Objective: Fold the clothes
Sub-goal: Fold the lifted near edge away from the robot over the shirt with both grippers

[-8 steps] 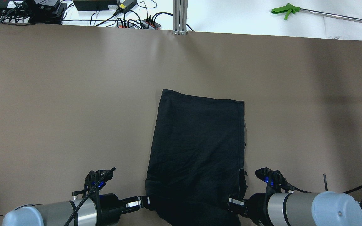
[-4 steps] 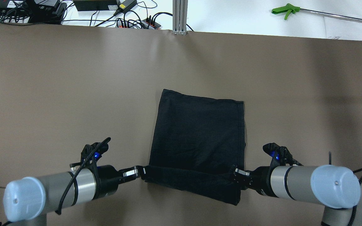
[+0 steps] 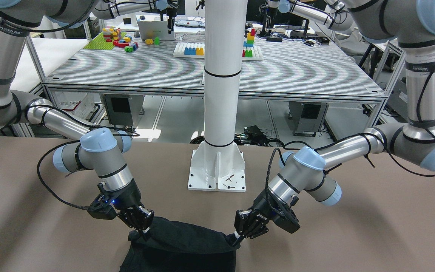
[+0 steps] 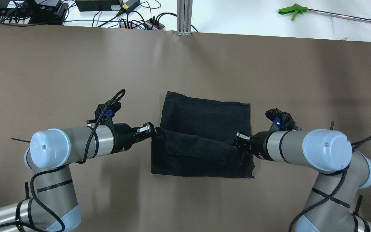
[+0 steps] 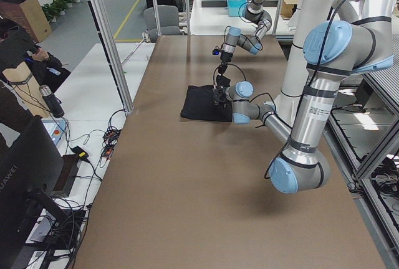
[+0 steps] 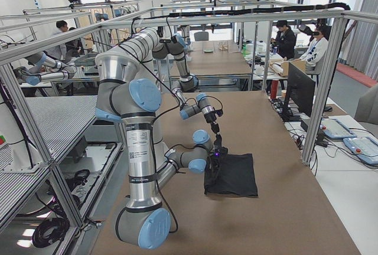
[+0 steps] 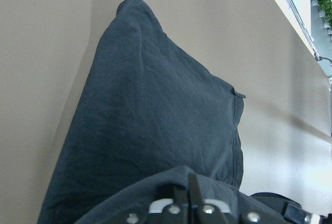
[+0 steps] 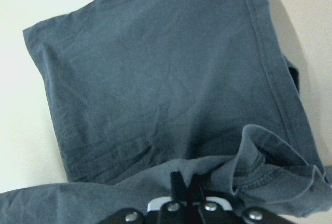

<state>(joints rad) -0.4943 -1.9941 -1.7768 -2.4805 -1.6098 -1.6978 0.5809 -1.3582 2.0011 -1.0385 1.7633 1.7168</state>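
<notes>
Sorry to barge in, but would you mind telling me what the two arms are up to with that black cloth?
The robot is midway through folding a black garment on the brown table. The left gripper and the right gripper each pinch one end of the same edge and hold it raised over the middle of the cloth. The far half lies flat on the table. The lifted edge is not yet laid down, so the fold is unfinished.

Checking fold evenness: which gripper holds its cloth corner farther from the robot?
The left gripper; overhead, it sits farther forward than the right gripper, so the cloth's folded edge slants.
</notes>
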